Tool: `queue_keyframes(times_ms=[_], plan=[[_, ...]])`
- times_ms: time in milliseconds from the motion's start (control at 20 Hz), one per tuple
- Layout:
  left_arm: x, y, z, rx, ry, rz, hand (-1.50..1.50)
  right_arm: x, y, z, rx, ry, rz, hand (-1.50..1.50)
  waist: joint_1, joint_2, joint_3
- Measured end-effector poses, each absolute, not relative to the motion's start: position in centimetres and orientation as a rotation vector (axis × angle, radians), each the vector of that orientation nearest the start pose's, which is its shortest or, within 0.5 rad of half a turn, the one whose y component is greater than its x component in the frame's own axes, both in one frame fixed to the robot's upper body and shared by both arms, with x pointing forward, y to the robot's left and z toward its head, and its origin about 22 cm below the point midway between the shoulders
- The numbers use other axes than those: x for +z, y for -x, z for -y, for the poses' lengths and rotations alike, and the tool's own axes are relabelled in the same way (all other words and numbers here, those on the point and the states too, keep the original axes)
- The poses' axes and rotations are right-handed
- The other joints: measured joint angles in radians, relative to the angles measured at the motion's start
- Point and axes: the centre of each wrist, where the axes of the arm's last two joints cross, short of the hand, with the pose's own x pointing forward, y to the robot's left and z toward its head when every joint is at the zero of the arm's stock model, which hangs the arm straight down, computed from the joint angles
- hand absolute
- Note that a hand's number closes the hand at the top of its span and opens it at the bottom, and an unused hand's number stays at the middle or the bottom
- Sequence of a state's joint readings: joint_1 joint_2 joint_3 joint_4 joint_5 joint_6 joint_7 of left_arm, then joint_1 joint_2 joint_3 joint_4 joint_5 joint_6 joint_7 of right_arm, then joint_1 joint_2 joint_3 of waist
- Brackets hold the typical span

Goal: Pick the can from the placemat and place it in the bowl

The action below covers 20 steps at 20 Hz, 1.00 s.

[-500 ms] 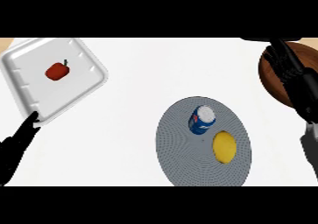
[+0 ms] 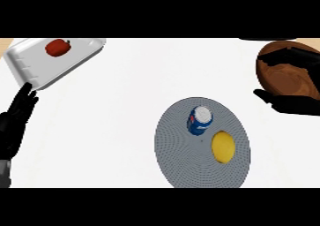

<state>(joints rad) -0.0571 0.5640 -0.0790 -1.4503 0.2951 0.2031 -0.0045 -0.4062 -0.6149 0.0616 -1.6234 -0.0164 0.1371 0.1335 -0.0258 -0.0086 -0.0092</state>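
Note:
The blue can (image 2: 200, 120) with a white top lies on the round grey placemat (image 2: 181, 163), in its upper half. A brown bowl (image 2: 287, 78) sits at the far right of the counter. My right hand (image 2: 293, 105) is at the right edge by the bowl. Its fingers (image 2: 297, 54) reach over the bowl's far rim and its thumb lies at the near rim. It is open, holds nothing and is well apart from the can. My left hand (image 2: 13, 121) rests open at the left edge, fingers up.
A yellow lemon (image 2: 222, 146) lies on the placemat just right of and below the can. A white tray (image 2: 39, 66) with a red fruit (image 2: 58, 47) in it stands at the upper left, just above my left hand.
The right hand has spread wider across the bowl and its forearm has left the view. The tray and left hand sit higher in the view. The can has not moved.

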Motion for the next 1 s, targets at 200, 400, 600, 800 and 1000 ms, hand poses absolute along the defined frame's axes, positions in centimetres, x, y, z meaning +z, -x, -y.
queue_keyframes(times_ms=[200, 400, 600, 800, 1000], plan=[[4.2, -25.6, -33.6, -0.058, -0.352, 1.530, 0.00, 13.9, -27.1, 28.4, 0.660, 0.489, 1.737, -1.50, -0.011, -0.003, 0.006], [5.1, -26.5, -32.3, -0.056, -0.347, 1.551, 0.00, 12.5, -22.6, 27.2, 0.708, 0.540, 1.722, -1.50, -0.004, 0.001, 0.008], [5.1, -27.3, -31.8, -0.064, -0.340, 1.558, 0.00, 13.7, -20.9, 26.9, 0.706, 0.588, 1.684, -1.50, 0.010, 0.005, 0.009], [5.4, -27.2, -31.2, -0.070, -0.330, 1.561, 0.00, 16.5, -21.6, 26.7, 0.708, 0.609, 1.656, -1.50, 0.022, 0.007, 0.009], [5.9, -27.6, -31.2, -0.075, -0.328, 1.568, 0.00, 20.0, -23.6, 25.4, 0.747, 0.628, 1.628, -1.50, 0.032, 0.008, 0.008]])
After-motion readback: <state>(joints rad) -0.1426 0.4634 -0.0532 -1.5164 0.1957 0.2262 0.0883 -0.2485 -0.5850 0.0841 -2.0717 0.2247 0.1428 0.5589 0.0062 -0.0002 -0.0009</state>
